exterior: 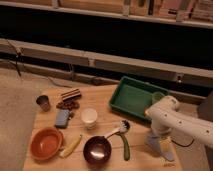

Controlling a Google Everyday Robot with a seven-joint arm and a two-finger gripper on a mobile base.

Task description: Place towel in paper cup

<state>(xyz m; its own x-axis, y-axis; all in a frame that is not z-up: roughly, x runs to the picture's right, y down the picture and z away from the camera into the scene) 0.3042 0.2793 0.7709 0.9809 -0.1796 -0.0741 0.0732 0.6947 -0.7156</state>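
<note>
The white paper cup (89, 118) stands upright near the middle of the wooden table (107, 97). My open blue-grey gripper is at the table's right front corner. My white arm comes in from the right and bends down to it. My gripper (163, 148) is low, just above the table. The cup is well to the left of the gripper, with a spoon and bowl between them.
A green tray (135, 96) sits at the back right, close behind my arm. A dark bowl (97, 150), spoon (118, 129), green vegetable (125, 148), banana (71, 146), orange bowl (45, 143), blue sponge (62, 118), metal cup (43, 103) and snack bar (70, 94) crowd the table.
</note>
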